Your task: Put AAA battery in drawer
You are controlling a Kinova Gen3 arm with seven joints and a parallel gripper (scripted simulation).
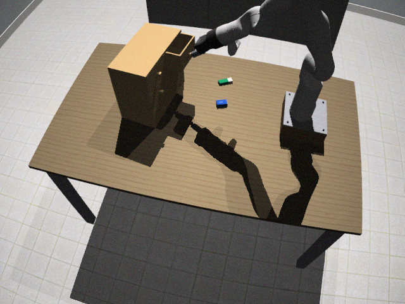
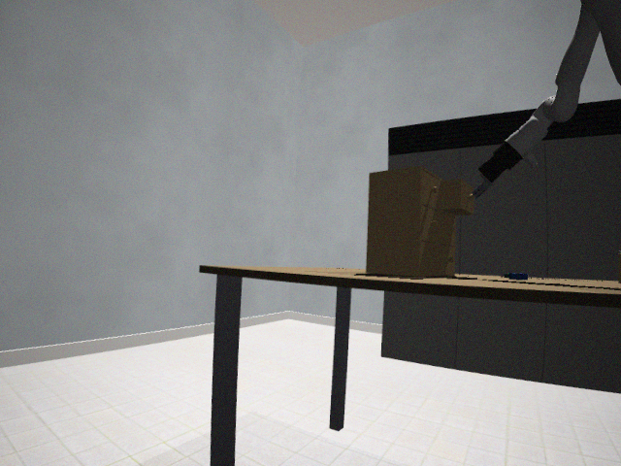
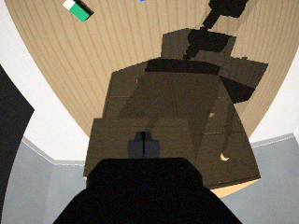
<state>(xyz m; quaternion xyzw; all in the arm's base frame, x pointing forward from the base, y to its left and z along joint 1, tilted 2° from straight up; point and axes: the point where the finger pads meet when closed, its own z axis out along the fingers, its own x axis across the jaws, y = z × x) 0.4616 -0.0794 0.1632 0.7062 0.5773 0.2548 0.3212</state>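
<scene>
The small wooden chest [image 1: 147, 71] stands on the left part of the table, its drawer fronts facing the arm's base. The right drawer of its top row [image 1: 180, 45] is pulled partly out; its inside is dark. I see no AAA battery in any view. My gripper [image 1: 193, 52] is shut and empty, with its fingertips at the front face of that open drawer. In the side view the gripper [image 2: 473, 192] touches or nearly touches the drawer front [image 2: 457, 197]. In the wrist view the shut fingers [image 3: 142, 140] point down at the chest [image 3: 181, 106].
A green and white block [image 1: 225, 81] and a blue block [image 1: 221, 102] lie on the table between the chest and the arm's base [image 1: 305, 113]. The other drawers look pushed in.
</scene>
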